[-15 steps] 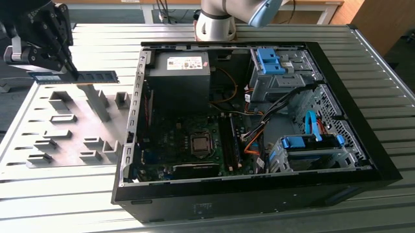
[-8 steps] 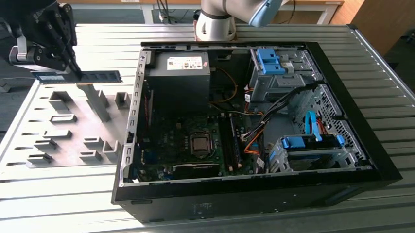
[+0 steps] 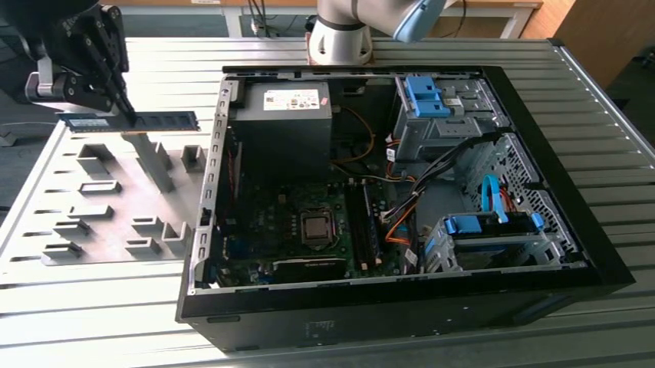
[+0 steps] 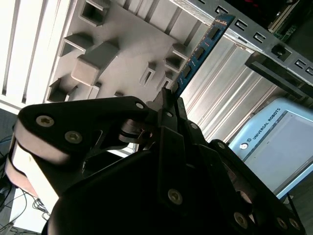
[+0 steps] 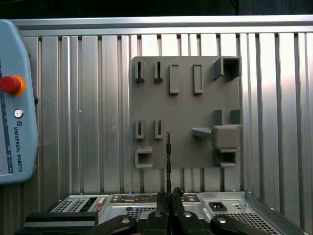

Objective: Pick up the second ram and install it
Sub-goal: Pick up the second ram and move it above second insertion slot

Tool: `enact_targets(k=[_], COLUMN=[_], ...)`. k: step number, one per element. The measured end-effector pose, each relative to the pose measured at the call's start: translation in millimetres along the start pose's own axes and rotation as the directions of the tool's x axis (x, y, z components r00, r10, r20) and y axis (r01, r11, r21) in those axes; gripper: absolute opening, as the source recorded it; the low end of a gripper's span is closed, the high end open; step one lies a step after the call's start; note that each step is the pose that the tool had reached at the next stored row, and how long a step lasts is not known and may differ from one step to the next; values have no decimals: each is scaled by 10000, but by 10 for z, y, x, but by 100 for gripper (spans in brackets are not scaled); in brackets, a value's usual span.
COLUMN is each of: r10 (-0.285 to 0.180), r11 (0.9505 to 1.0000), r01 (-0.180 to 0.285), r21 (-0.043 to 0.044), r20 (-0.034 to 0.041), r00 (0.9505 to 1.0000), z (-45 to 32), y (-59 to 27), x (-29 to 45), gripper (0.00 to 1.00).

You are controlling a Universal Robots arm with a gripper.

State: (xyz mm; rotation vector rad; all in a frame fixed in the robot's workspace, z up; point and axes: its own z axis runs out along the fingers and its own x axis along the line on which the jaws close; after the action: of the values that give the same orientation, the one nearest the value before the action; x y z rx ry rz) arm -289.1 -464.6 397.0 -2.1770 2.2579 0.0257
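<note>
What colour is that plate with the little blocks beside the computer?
Plain grey; the fixture plate shows best in the first wrist view.

A brightly lit ribbed metal table (image 3: 103, 322) stands beside a wooden panel (image 3: 603, 38).

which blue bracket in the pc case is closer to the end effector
The blue bracket beside the power supply; the other bracket sits farther from the end effector, which holds the second ram.
</note>
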Motion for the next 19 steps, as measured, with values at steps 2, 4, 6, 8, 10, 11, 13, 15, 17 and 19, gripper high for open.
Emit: enact_targets(k=[2,4,6,8,10,11,13,15,17,19], r10=[0,0,0,0,0,0,0,0,0,0], r11=[10000,10000,10000,10000,10000,10000,10000,10000,10000,10000], r01=[0,0,0,0,0,0,0,0,0,0], r21=[0,0,0,-1,0,0,0,0,0,0], r20=[0,0,0,0,0,0,1,0,0,0], r00=[10000,10000,10000,10000,10000,10000,10000,10000,10000,10000], z=[0,0,0,-1,0,-1,-1,-1,-1,-1], y=[-15,-29,-44,-59,-73,-82,-100,-118,-138,-158], x=[-1,-1,-2,-2,-3,-3,-4,-4,-5,-6], gripper=[14,14,14,14,14,14,14,14,14,14])
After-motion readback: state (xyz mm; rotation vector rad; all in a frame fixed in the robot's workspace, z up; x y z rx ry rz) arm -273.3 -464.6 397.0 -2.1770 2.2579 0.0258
